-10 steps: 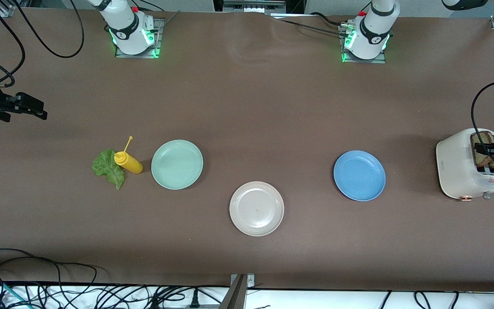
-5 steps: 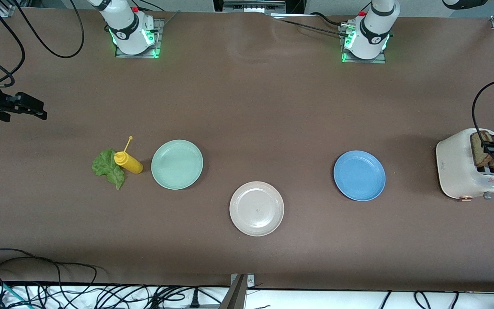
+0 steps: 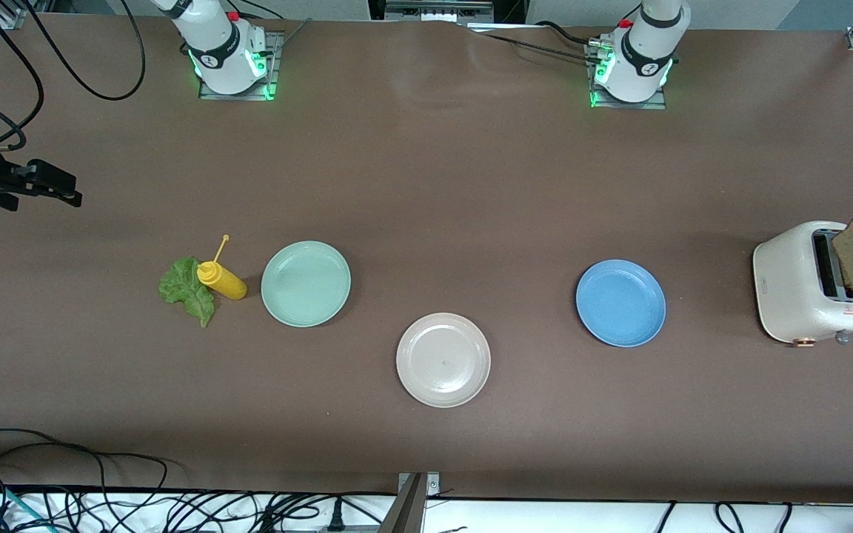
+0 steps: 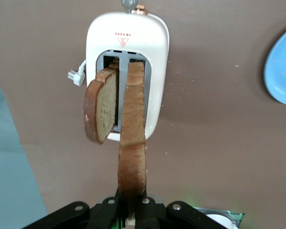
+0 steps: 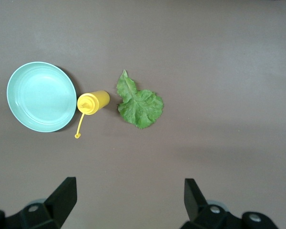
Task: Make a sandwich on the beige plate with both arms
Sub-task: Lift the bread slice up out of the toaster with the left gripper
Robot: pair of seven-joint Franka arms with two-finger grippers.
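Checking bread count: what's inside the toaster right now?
Left wrist view: one bread slice leans out of a slot of the toaster. The other slice is lifted out, shut in the left gripper. Deeper inside the slots is hidden.

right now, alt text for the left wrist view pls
The left gripper is shut on a slice of brown bread, held edge-on above a white toaster. A second slice leans out of the toaster's slot, and part of a blue plate shows at the edge.

Even, bright overhead light; soft short shadows lie beside the plates (image 3: 306, 283) and toaster (image 3: 804, 285). Green lamps glow at both arm bases. All views look sharp, without glare.
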